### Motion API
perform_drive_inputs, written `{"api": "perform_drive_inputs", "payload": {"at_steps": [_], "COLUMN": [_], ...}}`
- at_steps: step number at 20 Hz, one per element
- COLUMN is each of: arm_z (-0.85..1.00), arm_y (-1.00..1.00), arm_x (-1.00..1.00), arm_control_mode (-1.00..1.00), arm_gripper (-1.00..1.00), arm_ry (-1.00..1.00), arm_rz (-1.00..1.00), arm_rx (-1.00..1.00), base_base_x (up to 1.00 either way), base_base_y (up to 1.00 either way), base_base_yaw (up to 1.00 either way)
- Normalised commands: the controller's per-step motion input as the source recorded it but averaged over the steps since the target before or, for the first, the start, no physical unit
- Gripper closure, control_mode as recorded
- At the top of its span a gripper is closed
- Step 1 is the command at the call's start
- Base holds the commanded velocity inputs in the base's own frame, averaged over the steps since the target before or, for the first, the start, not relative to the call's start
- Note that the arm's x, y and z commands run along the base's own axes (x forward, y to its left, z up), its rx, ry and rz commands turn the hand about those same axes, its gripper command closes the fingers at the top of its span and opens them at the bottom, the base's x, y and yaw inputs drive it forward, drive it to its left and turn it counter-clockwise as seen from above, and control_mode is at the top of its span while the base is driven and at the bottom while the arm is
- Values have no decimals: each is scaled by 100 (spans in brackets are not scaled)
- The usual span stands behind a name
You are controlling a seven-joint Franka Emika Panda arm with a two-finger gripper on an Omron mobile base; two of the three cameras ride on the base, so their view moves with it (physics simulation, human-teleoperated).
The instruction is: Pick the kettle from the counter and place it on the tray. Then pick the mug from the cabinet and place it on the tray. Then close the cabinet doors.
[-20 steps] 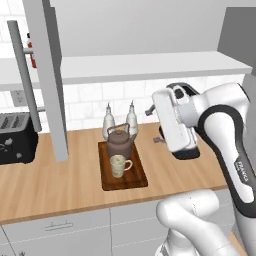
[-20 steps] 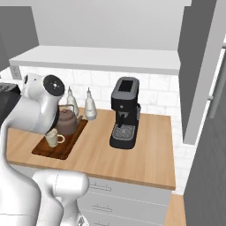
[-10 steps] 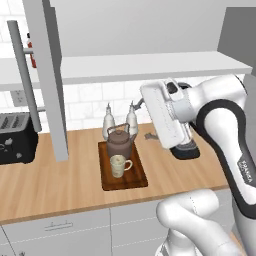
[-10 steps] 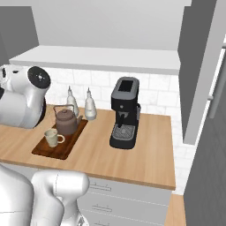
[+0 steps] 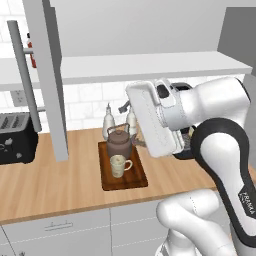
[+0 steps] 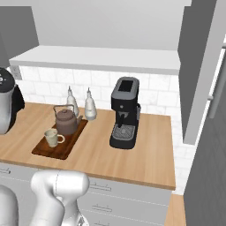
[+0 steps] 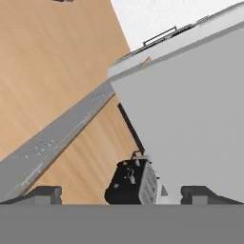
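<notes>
Kettle (image 5: pixel 119 144) and mug (image 5: pixel 118 165) sit on the tray (image 5: pixel 136 179); doors come next.
Left door (image 5: pixel 50 75) is stiff and hinged: push its flat face or bar handle (image 5: pixel 24 75). Gripper (image 7: pixel 121 193) jaws apart, empty.

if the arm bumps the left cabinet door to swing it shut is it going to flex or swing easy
Probably stiff: the left cabinet door is a flat, thick-edged panel. It likely swings easily, since it already stands open, edge-on over the counter. Its long bar handle looks smooth, so a push could slide along it.

mug (image 5: pixel 118 165) before kettle (image 5: pixel 119 143), both on tray (image 5: pixel 136 179)
</notes>
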Motion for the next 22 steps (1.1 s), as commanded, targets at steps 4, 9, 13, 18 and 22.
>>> {"api": "perform_drive_inputs", "payload": {"at_steps": [4, 9, 13, 18, 22], "arm_z": [21, 27, 34, 23, 15], "arm_y": [29, 43, 53, 61, 43], "arm_x": [-46, -50, -33, -15, -28], "arm_control_mode": [-100, -100, -100, -100, -100], "arm_gripper": [-100, -100, -100, -100, -100], "arm_ry": [1, -6, -3, 0, -9], "arm_rz": [0, 0, 0, 0, 0], "arm_rx": [17, 7, 0, 0, -2], "base_base_x": [0, 0, 0, 0, 0], "base_base_y": [0, 0, 0, 0, 0], "base_base_yaw": [0, 0, 0, 0, 0]}}
